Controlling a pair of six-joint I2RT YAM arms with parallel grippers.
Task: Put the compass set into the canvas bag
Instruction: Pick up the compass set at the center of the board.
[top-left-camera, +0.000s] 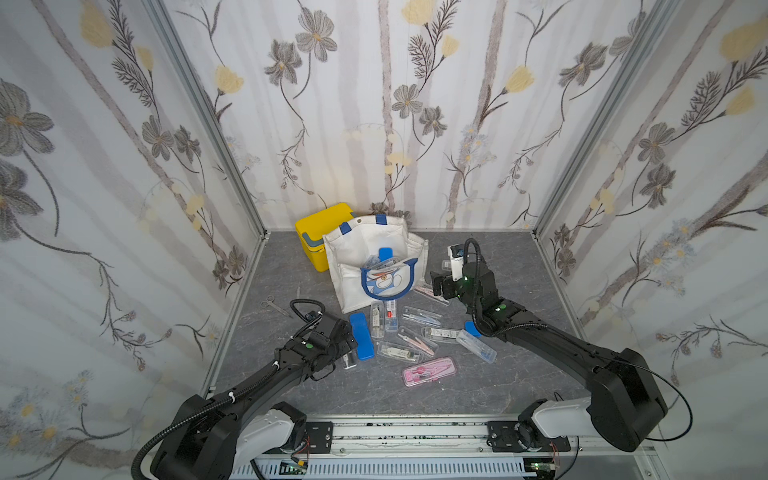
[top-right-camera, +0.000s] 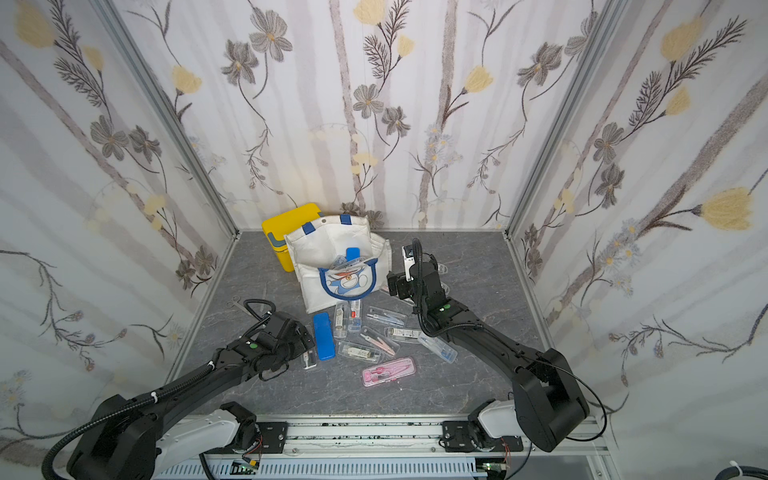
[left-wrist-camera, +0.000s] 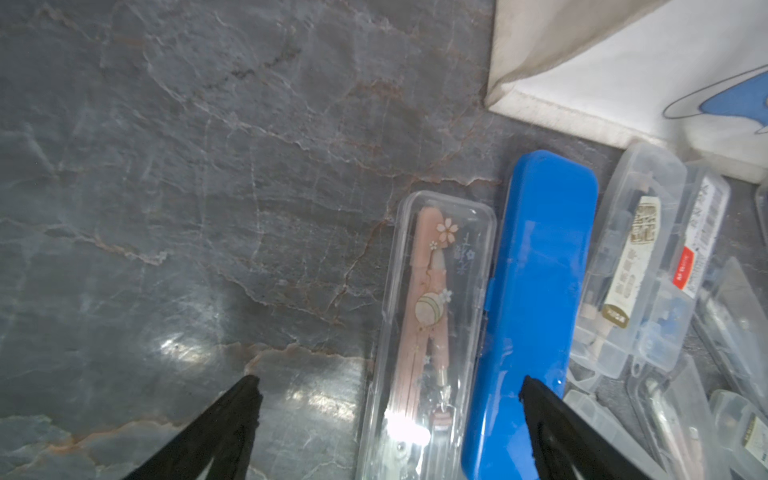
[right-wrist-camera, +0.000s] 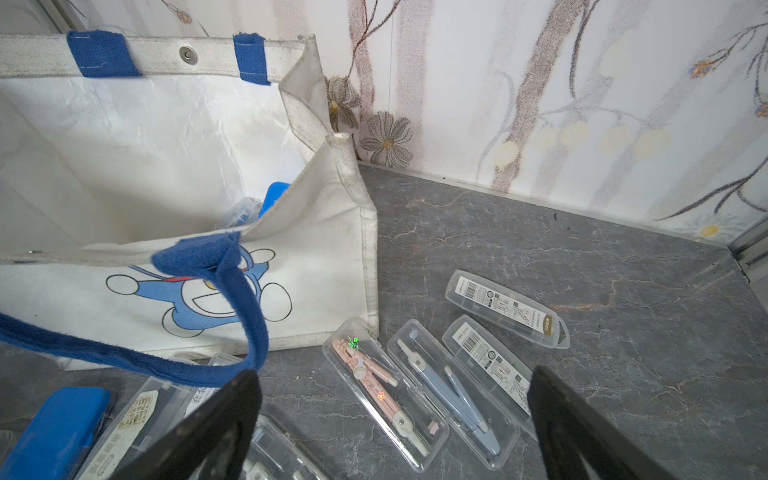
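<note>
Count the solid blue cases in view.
3. One blue case lies beside the left hand; a second stands inside the canvas bag; a blue corner, probably a third, shows under the right arm. Others may be hidden.

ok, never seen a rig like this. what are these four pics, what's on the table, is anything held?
These are two robot arms on a rail, each ending in a two-finger gripper. The two wide pictures come from one stereo camera overhead, looking down at the whole table. The other two come from cameras on the arms' wrists, looking out past the black fingers.

On the table stands a white canvas bag with a few cases already inside, and a yellow box next to it. Scissors lie off to one side. In front of the bag is a scatter of compass cases, mostly clear, plus a blue case and a pink case.

The left gripper hangs open over a clear case with a pink compass in it, beside the blue case. The right gripper is open by the bag's side. Nothing is held.
</note>
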